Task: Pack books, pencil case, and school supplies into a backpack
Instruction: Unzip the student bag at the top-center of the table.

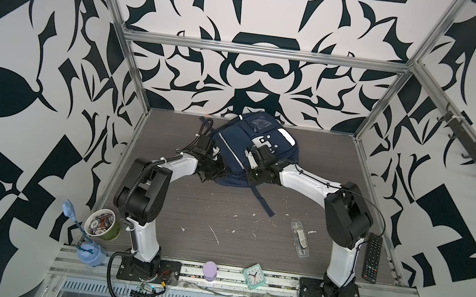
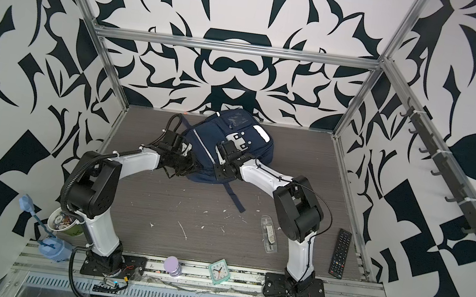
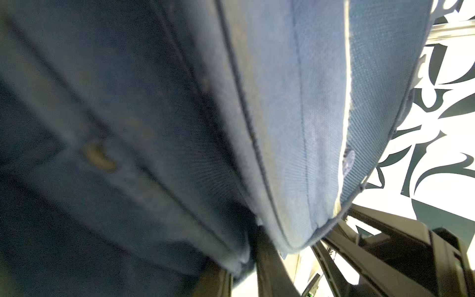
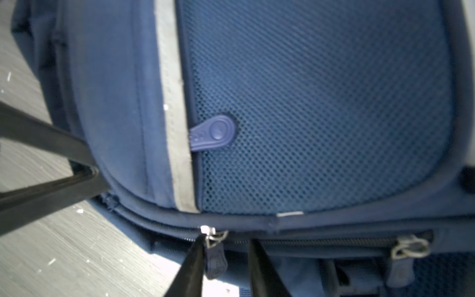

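The right gripper (image 4: 226,240) stands partly open, its two fingers straddling a zip pull (image 4: 215,259) that hangs from a slider on the near edge of the backpack (image 1: 233,137). The pull touches one finger and a gap shows to the other, so nothing is clamped yet. Placed so, it looks ready to pinch the pull and run the zip. The left gripper (image 3: 240,254) is nearly closed on a fold of fabric at the backpack's side, probably to brace the bag against that tug. The backpack lies at the back of the desk (image 1: 191,211). The clear packet of school supplies (image 1: 299,238) lies on the desk near the right arm's base, well apart from the bag. No books or pencil case show; whether they are inside, I cannot tell.
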`<move>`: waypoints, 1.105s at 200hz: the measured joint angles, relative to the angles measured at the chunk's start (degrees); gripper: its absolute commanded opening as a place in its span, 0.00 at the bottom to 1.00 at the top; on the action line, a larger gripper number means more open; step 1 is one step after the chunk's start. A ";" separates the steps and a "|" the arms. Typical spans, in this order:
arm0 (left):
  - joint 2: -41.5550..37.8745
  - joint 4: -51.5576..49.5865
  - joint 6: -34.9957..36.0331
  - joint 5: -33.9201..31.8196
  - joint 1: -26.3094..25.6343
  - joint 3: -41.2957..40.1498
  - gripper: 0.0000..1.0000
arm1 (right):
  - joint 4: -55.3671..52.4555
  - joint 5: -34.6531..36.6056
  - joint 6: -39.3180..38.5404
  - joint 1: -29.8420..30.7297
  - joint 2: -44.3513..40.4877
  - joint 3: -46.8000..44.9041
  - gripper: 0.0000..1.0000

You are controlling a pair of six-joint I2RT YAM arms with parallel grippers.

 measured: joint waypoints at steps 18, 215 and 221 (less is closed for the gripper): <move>0.22 0.00 -0.02 0.02 0.00 0.00 0.20 | -0.09 0.50 -0.13 0.15 -0.02 0.00 0.20; 1.90 0.35 -1.64 0.02 -3.06 0.39 0.21 | -5.18 0.26 1.95 5.57 1.36 4.61 0.02; 1.90 0.35 -1.64 0.02 -3.13 0.39 0.22 | -5.20 0.15 2.03 5.57 1.36 4.61 0.01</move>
